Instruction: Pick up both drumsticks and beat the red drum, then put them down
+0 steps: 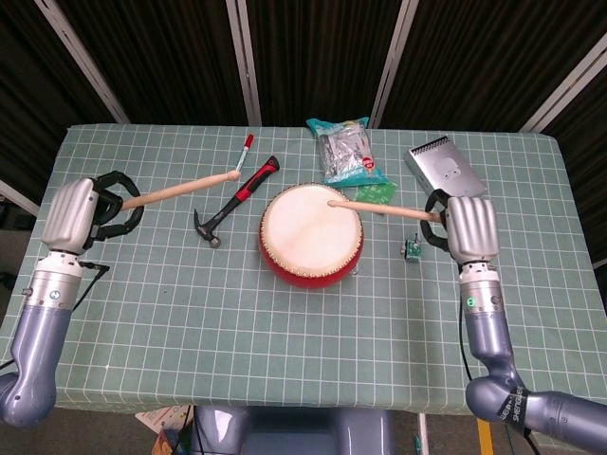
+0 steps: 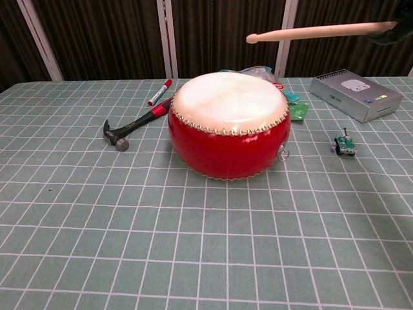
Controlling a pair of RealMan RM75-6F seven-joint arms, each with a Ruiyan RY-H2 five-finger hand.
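The red drum (image 1: 311, 235) with its pale skin stands at the table's middle, also seen large in the chest view as the red drum (image 2: 228, 126). My left hand (image 1: 83, 212) grips one wooden drumstick (image 1: 185, 189), whose tip points right toward the hammer, short of the drum. My right hand (image 1: 467, 227) grips the other drumstick (image 1: 384, 209), its tip over the drum skin's right part. In the chest view that drumstick (image 2: 319, 31) hangs well above the drum, and only a dark edge of the right hand (image 2: 393, 33) shows at the top right.
A hammer (image 1: 234, 202) with a red-black handle and a red marker (image 1: 246, 146) lie left of the drum. Behind it are a snack bag (image 1: 345, 152) and a grey box (image 1: 444, 169). A small green toy (image 1: 413, 248) sits right of the drum.
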